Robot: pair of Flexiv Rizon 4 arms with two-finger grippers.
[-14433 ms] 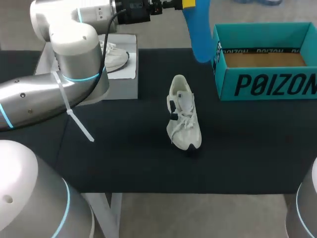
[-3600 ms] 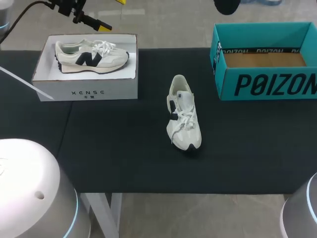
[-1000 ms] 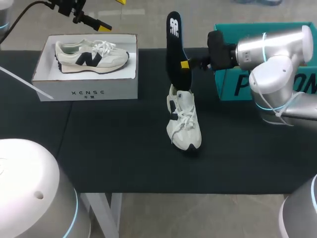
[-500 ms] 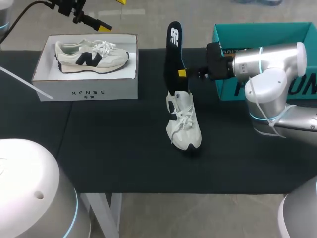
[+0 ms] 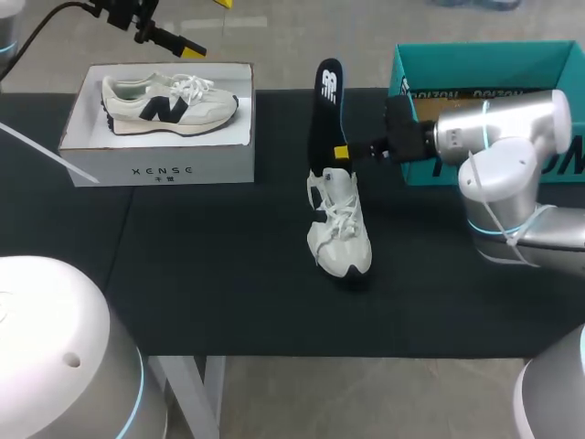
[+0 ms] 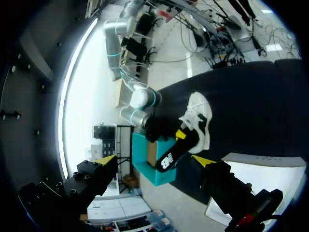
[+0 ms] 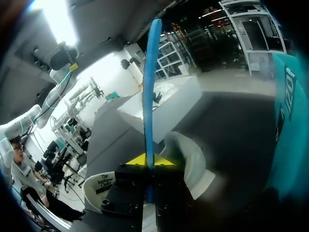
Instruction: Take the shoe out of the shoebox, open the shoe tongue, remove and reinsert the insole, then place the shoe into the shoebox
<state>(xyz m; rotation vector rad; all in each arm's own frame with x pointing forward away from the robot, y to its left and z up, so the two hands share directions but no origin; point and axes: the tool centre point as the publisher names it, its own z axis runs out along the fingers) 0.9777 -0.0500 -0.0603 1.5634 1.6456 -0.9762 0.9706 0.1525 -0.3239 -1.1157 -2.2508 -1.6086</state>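
The insole (image 5: 324,114) was clamped upright by the right claw (image 5: 341,152), lower end over the shoe (image 5: 339,224), seemingly for reinsertion. The left claw (image 6: 153,160) was spread open, empty.

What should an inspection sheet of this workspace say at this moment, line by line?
Surface: black table, flat and dark.
Job's things: white shoe lies on the table; dark insole stands upright, its lower end at the shoe's opening; teal box is open, partly hidden by the right arm.
Clutter: white box holding a second shoe.
Pincers: right pincer shut on the insole; left pincer open, holding nothing.
Cables: black cable at the left arm.
Surroundings: grey floor, other robot arms, shelving and a person.
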